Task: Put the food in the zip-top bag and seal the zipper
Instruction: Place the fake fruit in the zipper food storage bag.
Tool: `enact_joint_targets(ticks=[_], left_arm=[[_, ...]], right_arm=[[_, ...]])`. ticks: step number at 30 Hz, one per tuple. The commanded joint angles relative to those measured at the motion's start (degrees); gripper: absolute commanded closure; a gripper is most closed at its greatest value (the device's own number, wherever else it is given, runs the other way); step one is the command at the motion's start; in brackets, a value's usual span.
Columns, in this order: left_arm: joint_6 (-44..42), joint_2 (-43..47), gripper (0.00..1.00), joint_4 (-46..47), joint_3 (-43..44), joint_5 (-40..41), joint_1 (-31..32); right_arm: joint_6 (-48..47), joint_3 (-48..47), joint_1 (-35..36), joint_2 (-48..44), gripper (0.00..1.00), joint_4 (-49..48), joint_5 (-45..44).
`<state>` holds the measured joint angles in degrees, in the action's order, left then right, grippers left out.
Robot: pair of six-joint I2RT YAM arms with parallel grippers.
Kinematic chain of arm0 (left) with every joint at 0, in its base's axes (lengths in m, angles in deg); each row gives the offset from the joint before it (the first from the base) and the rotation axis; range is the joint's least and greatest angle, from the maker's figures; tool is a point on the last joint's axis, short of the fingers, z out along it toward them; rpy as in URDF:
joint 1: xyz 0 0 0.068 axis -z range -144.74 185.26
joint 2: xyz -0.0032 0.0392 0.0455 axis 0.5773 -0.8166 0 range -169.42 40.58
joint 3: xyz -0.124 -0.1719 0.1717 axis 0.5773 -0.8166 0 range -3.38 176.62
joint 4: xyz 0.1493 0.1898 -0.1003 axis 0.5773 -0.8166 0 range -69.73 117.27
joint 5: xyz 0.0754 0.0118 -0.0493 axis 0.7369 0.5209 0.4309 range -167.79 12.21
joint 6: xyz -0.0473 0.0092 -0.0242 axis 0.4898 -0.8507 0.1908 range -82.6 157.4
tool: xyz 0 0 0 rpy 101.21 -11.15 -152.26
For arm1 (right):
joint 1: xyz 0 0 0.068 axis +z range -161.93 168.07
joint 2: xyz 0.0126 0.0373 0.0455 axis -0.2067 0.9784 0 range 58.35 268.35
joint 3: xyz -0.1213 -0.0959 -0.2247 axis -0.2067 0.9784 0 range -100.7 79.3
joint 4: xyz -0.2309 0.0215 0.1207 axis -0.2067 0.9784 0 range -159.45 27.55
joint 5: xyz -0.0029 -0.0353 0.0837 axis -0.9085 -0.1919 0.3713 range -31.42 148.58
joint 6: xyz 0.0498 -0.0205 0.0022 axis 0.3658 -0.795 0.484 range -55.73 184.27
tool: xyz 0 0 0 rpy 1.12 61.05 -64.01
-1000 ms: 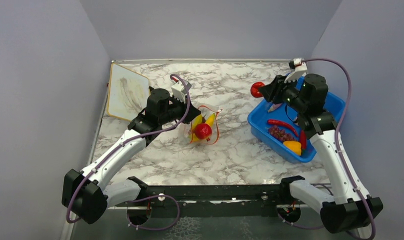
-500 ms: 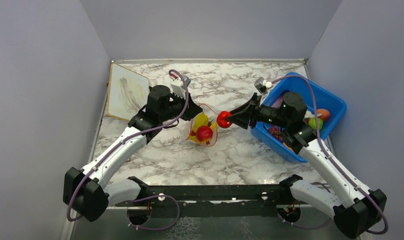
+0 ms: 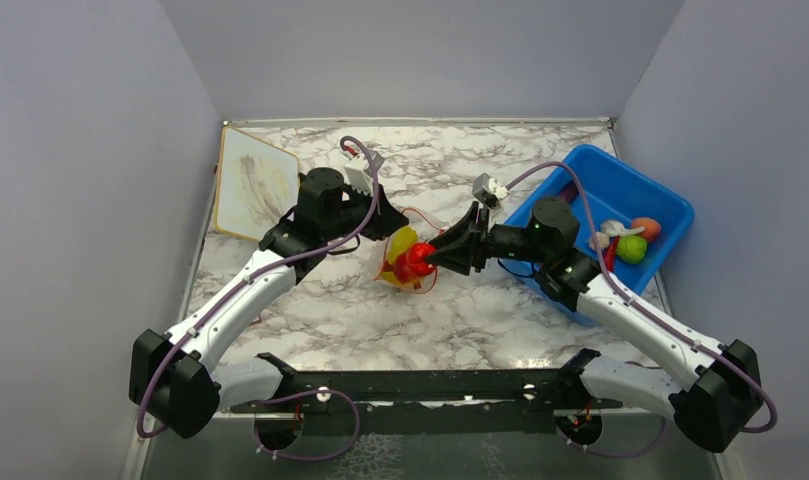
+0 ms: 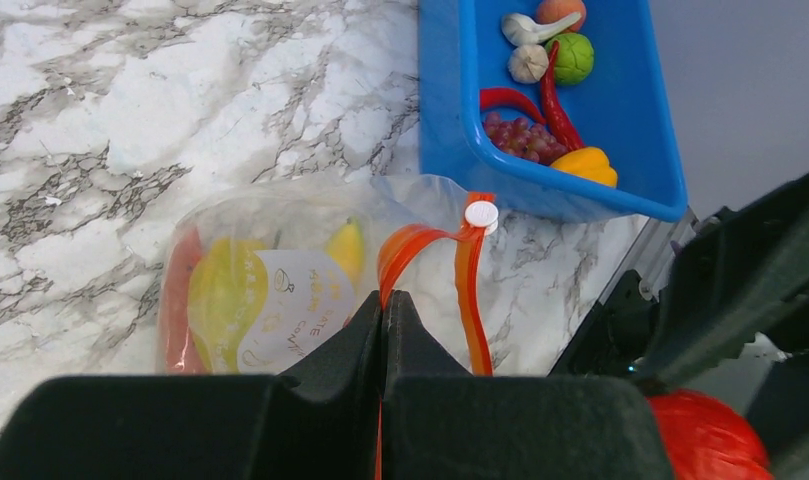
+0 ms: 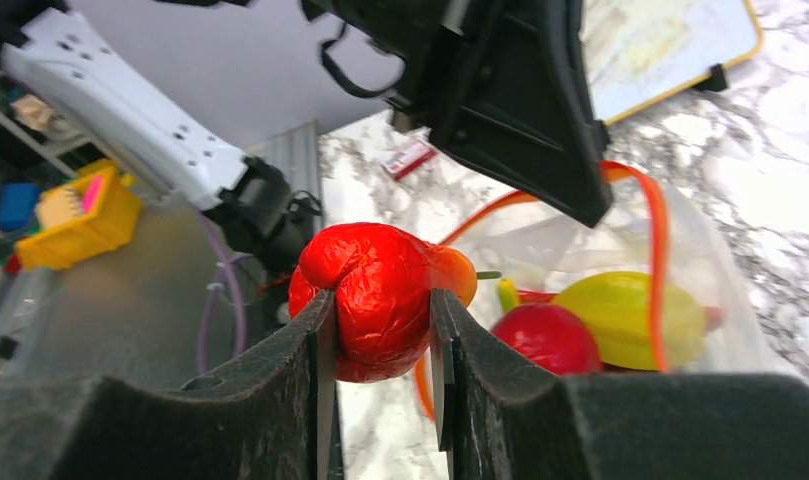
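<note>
— Red crinkled toy fruit (image 5: 380,265), where is it?
— Clamped in the right gripper (image 5: 382,312), at the mouth of the clear plastic zip-top bag (image 4: 280,215); the left gripper (image 4: 382,305) pinches its orange-red zipper strip (image 4: 467,290).

A white marble desk (image 3: 480,300) with grey veining fills a three-sided booth. Plain grey-lilac walls close it in: a left wall (image 3: 80,150) at 9 o'clock, a back wall (image 3: 420,50) at 12 and a right wall (image 3: 750,100) at 3. A black rail (image 3: 430,382) runs along the desk's 6 o'clock edge. A wood-framed board (image 3: 252,180) sits at 10 o'clock near the left wall. The light is soft and even, and shadows are faint.
</note>
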<state>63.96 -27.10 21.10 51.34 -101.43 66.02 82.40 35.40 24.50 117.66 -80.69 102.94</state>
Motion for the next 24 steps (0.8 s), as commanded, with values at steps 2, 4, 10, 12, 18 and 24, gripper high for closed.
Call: enact_joint_targets(ticks=[2, 4, 10, 12, 18, 24], left_arm=[[0.4, 0.4, 1.0, -1.3, 3.2, -2.6, 0.0], [0.5, 0.1, 1.0, -2.1, 4.1, -3.1, 0.0], [0.7, 0.2, 1.0, -2.6, 4.5, -3.9, 0.0], [0.7, 0.2, 1.0, -2.5, 4.4, -3.9, 0.0], [1.0, -0.2, 1.0, -2.3, 4.3, -4.2, 0.0], [1.9, -0.3, 1.0, -1.5, 3.8, -4.2, 0.0]], right_arm=[[-9.2, 1.1, 0.6, 3.2, 0.84, -3.1, -7.2], [-12.3, 0.6, 0.6, 4.9, 0.84, -2.1, -8.3], [-16.6, -0.3, 1.0, 9.0, 0.83, -1.3, -13.6], [-18.0, -0.3, 1.5, 9.8, 0.83, -1.5, -15.6], [-22.6, -1.3, 3.5, 13.0, 0.79, -0.2, -23.6], [-22.5, -2.3, 5.1, 15.4, 0.72, -0.8, -27.6]])
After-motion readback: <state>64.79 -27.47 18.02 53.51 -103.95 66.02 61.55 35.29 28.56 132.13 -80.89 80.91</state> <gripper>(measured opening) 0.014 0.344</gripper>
